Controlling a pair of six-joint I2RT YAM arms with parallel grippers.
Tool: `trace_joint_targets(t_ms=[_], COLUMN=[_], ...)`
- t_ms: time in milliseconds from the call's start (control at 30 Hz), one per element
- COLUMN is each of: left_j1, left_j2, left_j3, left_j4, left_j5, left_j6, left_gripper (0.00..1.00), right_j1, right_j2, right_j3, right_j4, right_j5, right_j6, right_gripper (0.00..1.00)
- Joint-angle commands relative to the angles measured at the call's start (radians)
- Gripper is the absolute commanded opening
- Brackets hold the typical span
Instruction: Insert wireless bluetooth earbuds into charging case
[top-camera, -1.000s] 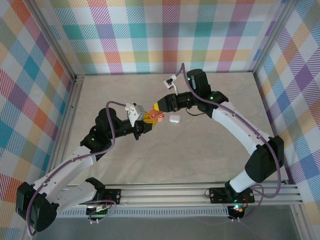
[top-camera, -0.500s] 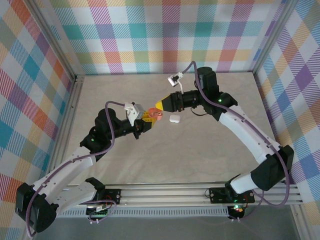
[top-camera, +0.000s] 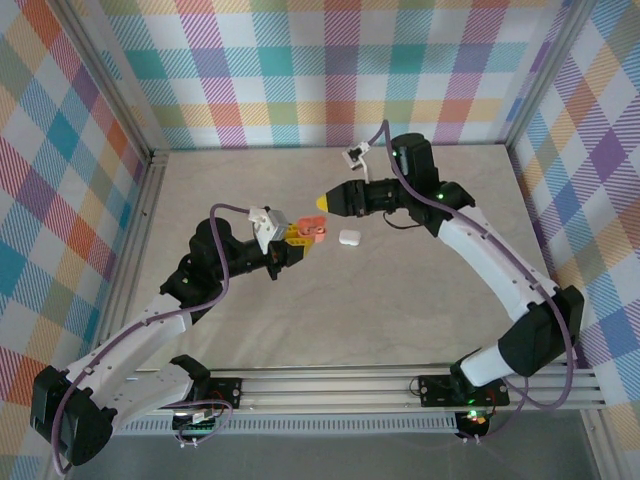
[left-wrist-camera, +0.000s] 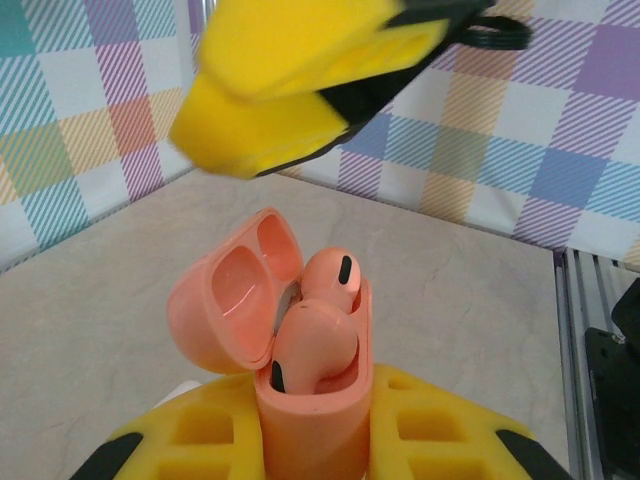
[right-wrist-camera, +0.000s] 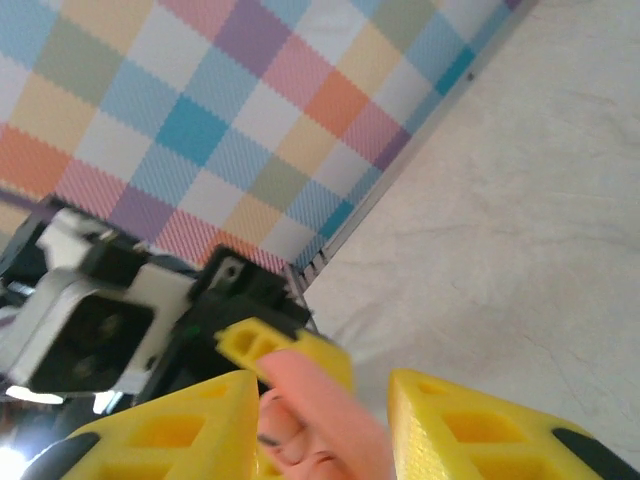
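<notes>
**Me:** Salmon-pink all round: the upper earbud (left-wrist-camera: 332, 283) and the lower earbud (left-wrist-camera: 312, 352) sit together in the charging case (left-wrist-camera: 312, 440). They touch each other, and their heads show above its rim.

**Other:** And what has the case?

**Me:** My left gripper (left-wrist-camera: 312, 455). It holds the case upright, with a yellow finger (left-wrist-camera: 195, 440) pressed against each side, so the jaws are closed firmly on it. The lid (left-wrist-camera: 225, 305) is swung back to the left in my left wrist view, with its hollow inside facing the camera.

**Other:** Where is that from above?

**Me:** Near the middle of the table (top-camera: 400, 310), a little toward the far side, at the tip of my left arm.

**Other:** Your other side?

**Me:** My right gripper (top-camera: 322, 201) hangs just above and beyond the case without touching it. Its fingers stand only a little apart and nothing is between them. In the left wrist view it is a blurred yellow wedge over the lid. In the right wrist view the pink case shows through the gap between its fingers.

**Other:** Anything else nearby?

**Me:** A white case (top-camera: 349, 237) lies on the table just beside the pink one, on the right as seen from above. It is clear of both grippers, and too small for me to tell whether its lid is up. Behind it all runs the plaid wall (left-wrist-camera: 560, 130).
</notes>
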Motion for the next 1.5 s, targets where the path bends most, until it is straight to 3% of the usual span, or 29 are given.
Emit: trace_joint_targets(t_ms=[0,433,1000,1167,1300,1467], left_j1=[-0.006,-0.006,-0.006,-0.006,-0.006,-0.006], left_j2=[-0.021,0.060,0.103,0.110,0.114,0.096], left_j3=[0.015,0.076,0.090,0.094,0.097,0.038], left_j4=[0.015,0.046,0.061,0.058,0.020,0.038], left_j5=[0.048,0.099,0.024,0.021,0.000,-0.042], left_j6=[0.026,0.036,0.013,0.011,0.001,-0.077], left_gripper=[0.00,0.00,0.00,0.00,0.00,0.00], right_j1=[-0.005,-0.001,0.019,0.019,0.005,-0.063], right_j2=[0.031,0.113,0.107,0.094,0.062,-0.025], right_j3=[0.018,0.019,0.011,0.015,0.006,-0.114], right_j4=[-0.006,-0.024,-0.014,-0.041,-0.041,0.102], right_j5=[-0.002,-0.176,-0.361,-0.334,-0.235,-0.099], right_j6=[0.050,0.085,0.064,0.027,0.006,0.069], right_gripper=[0.39,0.36,0.36,0.35,0.38,0.44])
